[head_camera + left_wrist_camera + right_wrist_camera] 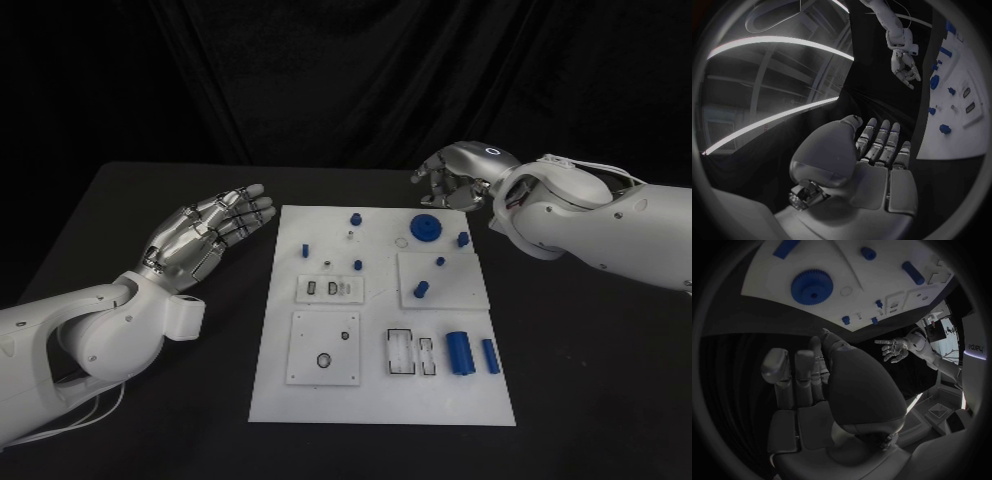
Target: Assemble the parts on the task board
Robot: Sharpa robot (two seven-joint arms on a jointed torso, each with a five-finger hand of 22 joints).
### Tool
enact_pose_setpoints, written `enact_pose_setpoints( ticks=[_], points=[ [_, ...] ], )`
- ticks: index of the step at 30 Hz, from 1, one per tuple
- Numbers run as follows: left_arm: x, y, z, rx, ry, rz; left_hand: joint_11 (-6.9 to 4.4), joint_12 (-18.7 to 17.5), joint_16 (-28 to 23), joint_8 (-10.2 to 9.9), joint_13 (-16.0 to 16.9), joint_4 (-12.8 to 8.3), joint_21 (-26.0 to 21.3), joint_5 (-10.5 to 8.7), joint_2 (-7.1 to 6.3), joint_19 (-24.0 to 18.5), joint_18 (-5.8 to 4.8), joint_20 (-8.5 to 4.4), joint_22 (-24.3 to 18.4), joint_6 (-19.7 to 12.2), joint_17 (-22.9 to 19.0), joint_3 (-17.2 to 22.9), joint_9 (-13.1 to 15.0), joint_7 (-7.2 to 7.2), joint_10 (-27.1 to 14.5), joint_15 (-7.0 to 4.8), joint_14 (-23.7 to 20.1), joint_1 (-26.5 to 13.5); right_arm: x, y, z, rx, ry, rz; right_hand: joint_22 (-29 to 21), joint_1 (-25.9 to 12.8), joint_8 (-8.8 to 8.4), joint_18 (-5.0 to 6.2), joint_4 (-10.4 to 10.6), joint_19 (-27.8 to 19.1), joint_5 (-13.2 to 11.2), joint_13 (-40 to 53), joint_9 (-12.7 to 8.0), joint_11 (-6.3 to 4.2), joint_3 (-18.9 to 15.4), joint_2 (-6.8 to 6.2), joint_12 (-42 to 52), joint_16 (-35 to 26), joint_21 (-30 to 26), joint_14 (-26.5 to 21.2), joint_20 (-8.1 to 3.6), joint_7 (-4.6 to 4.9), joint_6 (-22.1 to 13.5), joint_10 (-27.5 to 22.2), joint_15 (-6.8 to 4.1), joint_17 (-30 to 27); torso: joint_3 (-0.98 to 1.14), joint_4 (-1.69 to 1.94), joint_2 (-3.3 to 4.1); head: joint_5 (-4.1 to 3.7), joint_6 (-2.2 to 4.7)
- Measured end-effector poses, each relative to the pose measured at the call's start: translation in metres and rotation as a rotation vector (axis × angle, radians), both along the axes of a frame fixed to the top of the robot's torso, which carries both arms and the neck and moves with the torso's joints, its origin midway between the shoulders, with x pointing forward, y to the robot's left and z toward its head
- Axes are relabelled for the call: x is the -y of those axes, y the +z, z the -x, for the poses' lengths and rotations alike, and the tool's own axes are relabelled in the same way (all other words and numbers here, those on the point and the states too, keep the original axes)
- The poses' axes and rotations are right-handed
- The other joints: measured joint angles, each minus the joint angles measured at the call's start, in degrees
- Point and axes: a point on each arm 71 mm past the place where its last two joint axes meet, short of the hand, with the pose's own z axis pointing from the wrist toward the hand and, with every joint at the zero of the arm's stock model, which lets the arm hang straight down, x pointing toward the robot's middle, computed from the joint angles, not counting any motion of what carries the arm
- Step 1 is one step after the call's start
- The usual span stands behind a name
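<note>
The white task board [382, 400] lies in the middle of the table. A blue gear [426, 227] sits near its far edge, with several small blue pegs [421, 290] standing around it. Two blue cylinders [459, 352] lie near the front right. My left hand [209, 235] hovers left of the board, palm sideways, fingers straight and holding nothing. My right hand [450, 185] hangs just beyond the far edge, near the gear, fingers loosely bent and holding nothing. The right wrist view shows the right hand [811, 375] below the gear [812, 286].
Recessed slots [332, 289] and a square plate with holes [326, 348] sit on the board's left half. Black table [144, 200] surrounds the board on all sides. In the left wrist view the board [967, 125] sits beside the left hand [879, 150].
</note>
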Motion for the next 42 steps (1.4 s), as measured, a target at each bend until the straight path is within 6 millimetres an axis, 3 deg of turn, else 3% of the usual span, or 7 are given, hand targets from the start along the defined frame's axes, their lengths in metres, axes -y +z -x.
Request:
enact_pose_setpoints(
  ticks=[2, 4, 7, 11, 19, 32, 42],
  points=[
    [0.001, 0.0, 0.0, 0.0, -0.002, 0.001, 0.0, 0.0, 0.0, 0.0, 0.0, 0.0, 0.0, 0.0, 0.0, 0.0, 0.0, 0.0, 0.0, 0.0, 0.0, 0.0, 0.0, 0.0, 0.0, 0.0, 0.0, 0.0, 0.007, -0.002, 0.002, -0.012, -0.021, 0.006, 3.4, -1.2, 0.0, -0.12, 0.8, 2.3, 0.0, 11.4, 0.0, -0.11, -0.8, -0.08, 8.2, 4.2, 2.5, 3.0, -0.05, 0.0, 0.8, 6.1, -0.03, 9.5, -0.07, -0.14, -0.08, -0.1, -0.03],
    [0.002, 0.0, 0.0, 0.0, -0.004, 0.002, 0.0, 0.0, 0.0, 0.0, 0.0, 0.0, 0.0, 0.0, 0.0, 0.0, -0.01, 0.0, 0.0, 0.0, 0.1, 0.0, 0.0, 0.0, 0.0, 0.0, 0.0, 0.0, 0.013, -0.004, 0.003, -0.022, -0.045, 0.017, 7.1, -2.9, 0.0, -1.88, 1.9, 5.0, 0.0, 22.6, 0.0, -0.06, -1.9, -0.2, 15.9, 8.2, 5.4, 5.9, 0.02, 0.03, 1.7, 12.3, 0.08, 18.7, -0.14, -0.2, -0.15, -0.25, -0.14],
    [0.002, 0.0, -0.001, 0.0, -0.003, 0.001, 0.0, 0.0, 0.4, 0.0, 0.0, -0.2, 0.0, 0.0, 0.0, 0.0, -0.01, 0.0, 0.0, 0.0, 0.1, 0.2, 0.0, 0.0, 0.0, 0.21, 0.2, 0.0, 0.018, -0.01, 0.004, -0.03, -0.071, 0.039, 8.2, -5.4, 0.0, -2.86, 4.0, 8.4, -0.3, 33.1, 0.0, -0.01, -3.1, -0.62, 23.4, 12.1, 8.9, 6.7, 0.16, 0.02, 2.9, 18.5, 0.14, 25.5, -0.23, -0.3, -0.23, -0.35, -0.28],
    [0.002, -0.001, -0.002, -0.001, -0.004, 0.002, 0.0, 0.0, 0.4, 0.0, 0.0, -0.2, 0.0, 0.0, 0.0, 0.0, 0.0, 0.0, 0.0, 0.0, 0.1, 0.2, 0.0, 0.0, 0.0, 0.01, 0.4, 0.0, 0.023, -0.016, 0.004, -0.035, -0.097, 0.071, 8.3, -7.5, 0.0, -4.09, 6.2, 10.4, -0.4, 35.0, 0.0, -0.11, -4.4, -1.37, 29.0, 15.0, 12.1, 6.7, 0.17, 0.09, 3.5, 21.6, 0.14, 26.1, -0.22, -0.42, -0.25, -0.36, -0.34],
    [0.002, -0.001, -0.002, -0.001, -0.005, 0.003, -0.01, 0.0, 0.4, 0.0, 0.0, 0.0, 0.0, 0.0, 0.0, 0.0, -0.01, 0.0, 0.0, 0.0, 0.1, 0.3, 0.0, 0.0, 0.0, 0.01, 0.4, 0.0, 0.023, -0.023, 0.005, -0.042, -0.109, 0.111, 8.3, -9.8, -1.72, -4.97, 8.4, 10.4, -0.6, 35.0, -0.7, -0.11, -5.4, -2.24, 33.9, 17.6, 15.1, 6.7, 0.17, 0.1, 3.3, 21.6, 0.14, 26.1, -0.2, -0.34, -0.23, -0.41, -0.47],
    [0.002, -0.001, -0.003, -0.001, -0.006, 0.004, -0.01, 0.0, 0.8, 0.0, 0.0, 0.0, 0.0, 0.0, 0.0, 0.4, -0.01, 0.0, 0.0, 0.0, 0.1, 0.3, 0.0, 0.0, 0.0, 0.01, 0.4, 0.0, 0.015, -0.036, 0.008, -0.068, -0.087, 0.139, 8.3, -10.0, -2.05, -4.96, 8.6, 10.6, -1.3, 34.9, -1.0, -0.31, -5.6, -2.43, 34.5, 17.9, 15.4, 6.9, -0.03, -0.32, 3.3, 21.8, -0.07, 26.1, -0.28, -0.15, -0.24, -0.69, -0.53],
    [0.001, -0.002, -0.004, -0.001, -0.002, 0.002, -0.01, 0.0, 0.8, 0.0, 0.0, 0.0, 0.0, 0.0, 0.0, 0.4, -0.01, 0.0, 0.0, 0.0, 0.1, 0.3, 0.0, 0.0, 0.0, 0.2, 0.6, 0.0, 0.01, -0.042, 0.008, -0.077, -0.075, 0.143, 8.3, -9.9, -2.05, -4.95, 8.4, 10.6, -1.3, 34.9, -1.1, -0.31, -5.4, -2.39, 34.5, 17.9, 15.4, 6.9, -0.03, -0.32, 3.3, 21.8, -0.07, 26.1, -0.34, -0.34, -0.3, -0.33, -0.9]
  ],
)
